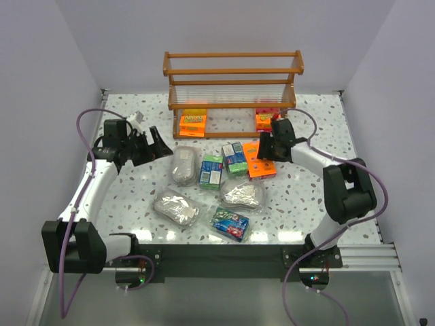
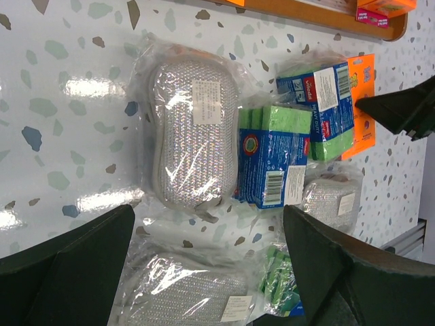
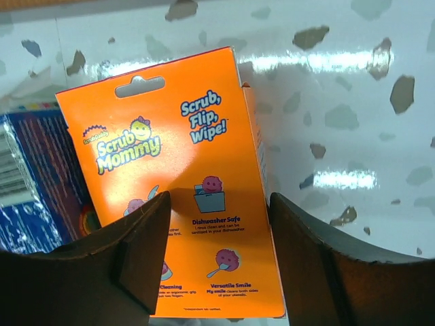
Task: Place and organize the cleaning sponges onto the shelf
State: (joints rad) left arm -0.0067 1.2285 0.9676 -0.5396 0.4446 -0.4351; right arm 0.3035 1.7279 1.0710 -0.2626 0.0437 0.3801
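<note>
The wooden shelf (image 1: 231,68) stands at the back; two orange-and-pink packs (image 1: 193,123) (image 1: 266,119) sit on its bottom tier. A third orange pack (image 1: 259,161) lies flat on the table. My right gripper (image 1: 270,148) hangs open just over it, with one finger over the pack's face and the other at its edge. Three green/blue boxes (image 1: 211,170) (image 1: 235,157) (image 1: 230,223) and three silvery pads (image 1: 183,165) (image 1: 175,205) (image 1: 242,194) lie mid-table. My left gripper (image 1: 156,144) is open and empty, left of the pile, looking across a silvery pad (image 2: 194,132).
White walls close in the table on three sides. The shelf's upper two tiers hold nothing. In the left wrist view the shelf's bottom rail (image 2: 306,17) shows at the top, and the right arm's dark finger (image 2: 401,112) at the right edge.
</note>
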